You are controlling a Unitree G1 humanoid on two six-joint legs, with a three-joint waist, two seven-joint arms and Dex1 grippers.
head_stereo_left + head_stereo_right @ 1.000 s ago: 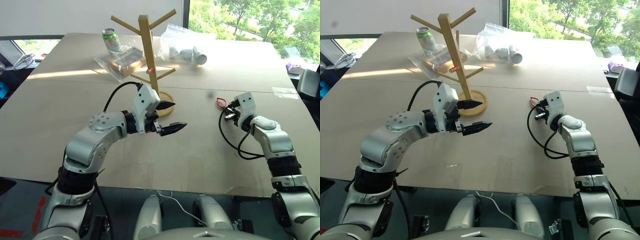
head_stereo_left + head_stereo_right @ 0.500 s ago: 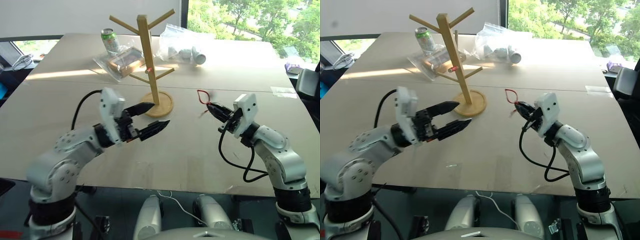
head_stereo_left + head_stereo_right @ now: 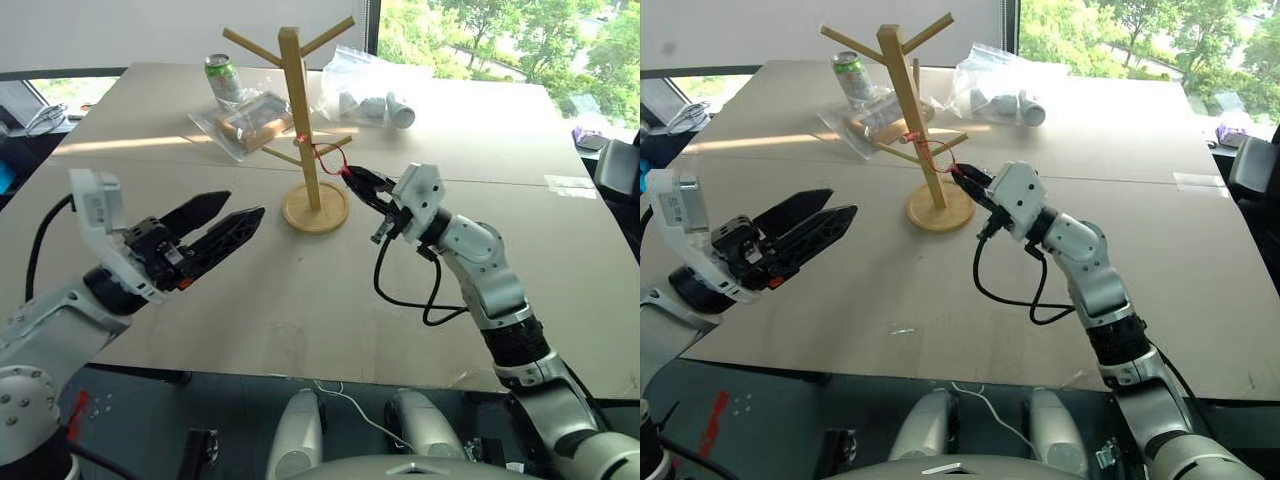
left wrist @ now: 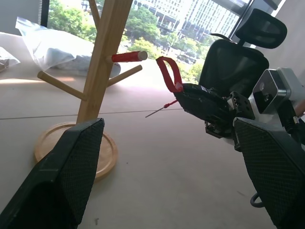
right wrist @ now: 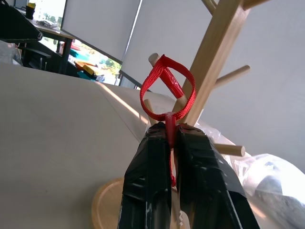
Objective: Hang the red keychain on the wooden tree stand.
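Pinching the red keychain (image 5: 167, 93) tight, the right gripper (image 3: 365, 183) holds its loop beside a peg of the wooden tree stand (image 3: 301, 110) at frame centre; left gripper (image 3: 225, 217) hangs open, empty, lower left

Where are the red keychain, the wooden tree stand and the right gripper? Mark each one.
red keychain (image 5: 167, 90): right wrist view, on the cord loop.
wooden tree stand (image 3: 299, 110): left eye view, on the upright post.
right gripper (image 3: 356, 180): left eye view, at the shut fingertips pinching the cord.
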